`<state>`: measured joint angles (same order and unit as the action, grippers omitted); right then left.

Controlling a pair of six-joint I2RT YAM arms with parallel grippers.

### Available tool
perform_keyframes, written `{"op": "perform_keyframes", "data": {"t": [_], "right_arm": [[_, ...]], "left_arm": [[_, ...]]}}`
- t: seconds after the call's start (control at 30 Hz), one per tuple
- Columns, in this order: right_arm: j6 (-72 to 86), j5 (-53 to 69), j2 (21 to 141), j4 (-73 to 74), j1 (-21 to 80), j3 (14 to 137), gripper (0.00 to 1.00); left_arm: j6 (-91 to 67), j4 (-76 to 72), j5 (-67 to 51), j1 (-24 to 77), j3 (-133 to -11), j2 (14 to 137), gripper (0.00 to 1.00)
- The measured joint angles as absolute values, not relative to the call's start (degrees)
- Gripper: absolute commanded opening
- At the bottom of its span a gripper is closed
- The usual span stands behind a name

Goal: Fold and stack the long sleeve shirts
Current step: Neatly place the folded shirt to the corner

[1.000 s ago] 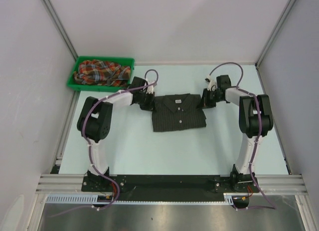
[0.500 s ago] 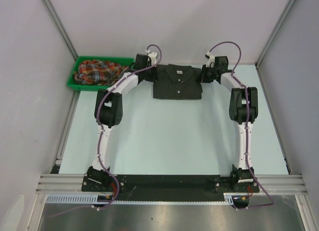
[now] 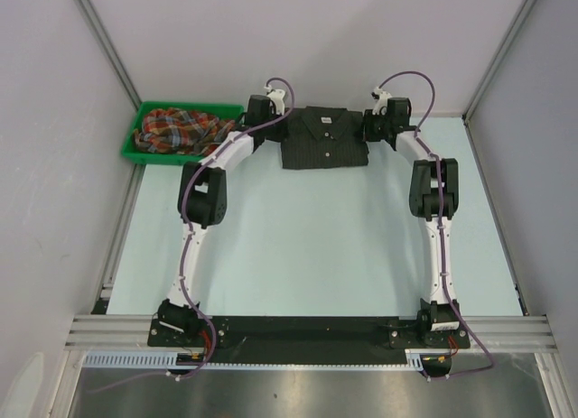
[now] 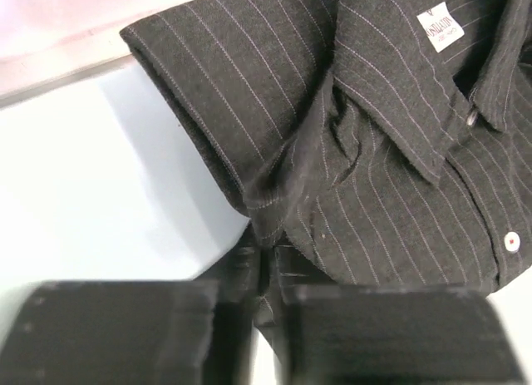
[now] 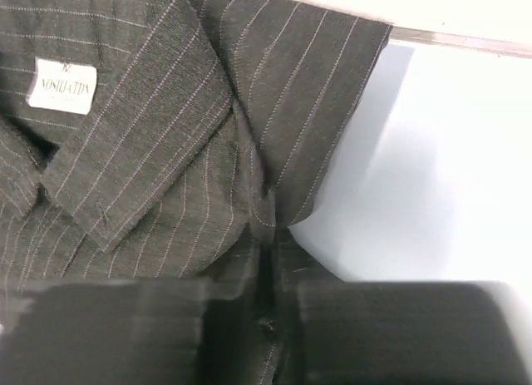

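1. While both arms stretch out toward the far edge of the table (image 3: 316, 255), the black pinstriped shirt (image 3: 323, 140) lies folded and flat there. Its collar is toward the back wall, and it sits between the two grippers.
2. Left gripper (image 3: 276, 127): at the shirt's left edge, near the shoulder. In the wrist view the jaws are drawn almost together, with a fold of pinstriped cloth pinched in the slim gap.
3. Right gripper (image 3: 368, 129): at the opposite edge, mirrored. Its jaws are likewise clamped narrow on a fold of the same cloth.
4. The collar label (image 5: 65, 86) faces up, and two pale buttons show on the front placket.
5. The plaid shirt (image 3: 176, 129) lies crumpled inside the green bin (image 3: 144, 156), at the table's far left corner, apart from the black shirt.
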<state>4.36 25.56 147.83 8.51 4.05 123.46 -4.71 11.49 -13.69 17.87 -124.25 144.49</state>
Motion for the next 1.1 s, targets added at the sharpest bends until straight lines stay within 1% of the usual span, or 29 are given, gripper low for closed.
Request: {"op": "perform_keyframes", "data": {"t": [0.03, 0.07, 0.1, 0.13, 0.17, 0.2, 0.23, 0.27, 0.3, 0.33, 0.43, 0.53, 0.63, 0.73, 0.83, 0.9, 0.93, 1.0, 1.1], "right_arm": [[4.5, 25.3, 147.9, 8.5, 4.1, 123.5, 0.61], [4.4, 24.5, 147.9, 8.4, 4.1, 123.5, 0.67], [4.3, 23.9, 147.9, 8.2, 4.0, 123.6, 0.71], [4.1, 23.3, 147.9, 8.1, 3.8, 123.8, 0.76], [4.0, 22.9, 147.9, 8.0, 3.7, 124.0, 0.84], [3.6, 22.4, 147.9, 8.1, 3.4, 124.5, 0.87], [3.3, 22.1, 147.8, 8.3, 3.2, 125.1, 0.94], [2.9, 21.7, 147.7, 8.5, 2.9, 125.7, 0.97], [2.5, 21.4, 147.2, 9.0, 2.6, 126.2, 1.00], [2.0, 21.4, 146.2, 9.8, 2.3, 126.6, 1.00], [1.3, 21.5, 142.1, 12.4, 1.3, 126.9, 1.00], [-0.1, 22.5, 134.4, 16.2, 0.6, 126.9, 1.00], [-1.7, 23.9, 124.5, 19.2, 0.1, 125.4, 1.00], [-3.4, 26.2, 112.1, 22.1, 0.1, 120.2, 1.00], [-5.0, 29.0, 100.0, 25.4, 0.5, 113.5, 1.00], [-6.2, 30.6, 92.7, 28.0, 1.0, 107.0, 1.00], [-6.6, 31.4, 89.6, 29.3, 1.4, 103.1, 1.00], [-7.4, 32.6, 84.2, 32.1, 2.1, 94.4, 1.00], [-7.8, 33.9, 79.2, 35.4, 2.8, 81.9, 1.00]], "left_arm": [[-4.6, 11.2, -13.7, 17.8, -124.4, 144.6, 0.35], [-5.0, 11.1, -13.1, 17.8, -124.4, 144.6, 0.48], [-5.0, 10.8, -12.9, 17.7, -124.5, 144.6, 0.54], [-5.0, 10.5, -12.6, 17.5, -124.5, 144.6, 0.58], [-5.4, 10.3, -12.3, 17.1, -124.5, 144.6, 0.66], [-5.6, 10.0, -12.2, 16.7, -124.5, 144.6, 0.71], [-5.6, 9.8, -12.1, 16.3, -124.5, 144.4, 0.80], [-5.6, 10.0, -12.0, 15.7, -124.5, 144.0, 0.91], [-5.5, 10.2, -12.0, 15.2, -124.5, 143.5, 0.95], [-5.1, 10.5, -12.0, 14.8, -124.5, 142.8, 0.99], [-3.9, 14.1, -12.1, 13.8, -124.6, 138.5, 0.99], [-2.7, 20.0, -12.3, 13.4, -125.0, 130.5, 0.99], [-1.2, 24.9, -14.4, 13.5, -124.6, 120.3, 0.99], [0.7, 28.4, -18.1, 13.6, -120.1, 106.7, 0.99], [3.0, 31.3, -22.5, 13.8, -113.2, 94.3, 0.99], [4.1, 33.8, -24.8, 13.8, -107.2, 87.4, 0.99], [4.6, 35.7, -25.3, 13.8, -102.2, 82.9, 0.99], [4.7, 37.5, -25.2, 13.8, -98.0, 80.0, 0.99], [5.3, 40.0, -24.1, 13.8, -85.6, 75.5, 1.00]]}}
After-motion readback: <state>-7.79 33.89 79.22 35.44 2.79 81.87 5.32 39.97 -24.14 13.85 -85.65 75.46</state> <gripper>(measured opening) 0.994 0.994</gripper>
